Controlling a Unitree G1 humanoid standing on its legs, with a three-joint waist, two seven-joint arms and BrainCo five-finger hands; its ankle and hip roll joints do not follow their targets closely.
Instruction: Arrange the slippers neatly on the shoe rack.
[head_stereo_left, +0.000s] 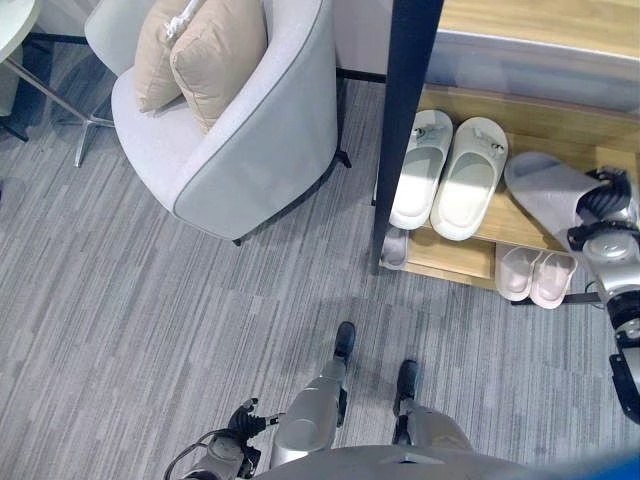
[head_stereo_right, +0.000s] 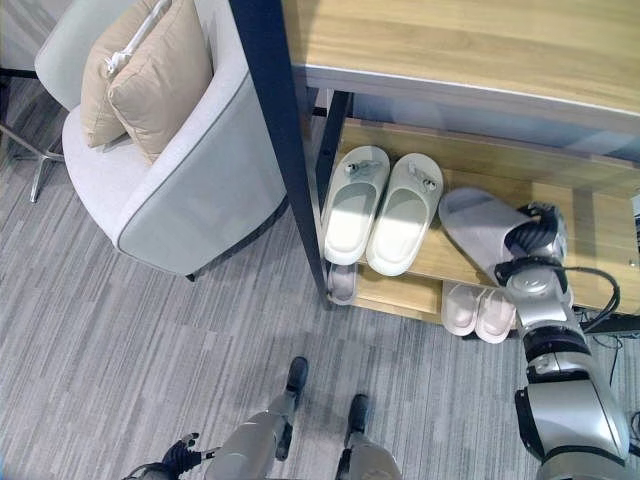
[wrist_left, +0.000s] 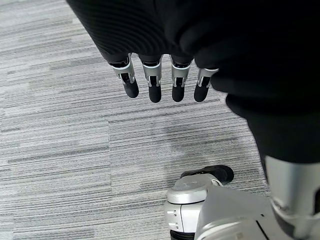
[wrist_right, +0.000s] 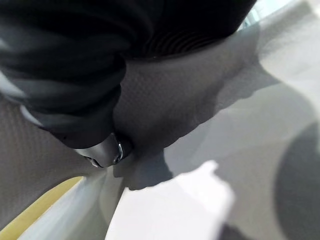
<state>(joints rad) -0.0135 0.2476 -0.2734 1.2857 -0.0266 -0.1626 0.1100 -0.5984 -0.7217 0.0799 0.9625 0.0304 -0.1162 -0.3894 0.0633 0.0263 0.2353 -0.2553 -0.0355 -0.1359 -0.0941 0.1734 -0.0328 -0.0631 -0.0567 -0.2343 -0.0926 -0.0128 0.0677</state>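
Note:
A grey slipper (head_stereo_left: 545, 195) lies slanted on the middle shelf of the wooden shoe rack (head_stereo_left: 505, 228), just right of a cream pair of slippers (head_stereo_left: 450, 175) that stands side by side. My right hand (head_stereo_left: 605, 205) is at the grey slipper's heel end and shut on it. In the right wrist view a finger (wrist_right: 102, 152) presses into the slipper's grey mesh (wrist_right: 190, 100). My left hand (wrist_left: 155, 80) hangs low over the carpet with straight fingers, holding nothing.
On the lower shelf sit a small pale pink pair (head_stereo_left: 537, 273) and another grey slipper (head_stereo_left: 394, 247) half under the shelf above. The rack's dark post (head_stereo_left: 400, 130) stands at its left end. Left of it is a grey armchair (head_stereo_left: 250, 150) with beige cushions (head_stereo_left: 200, 50).

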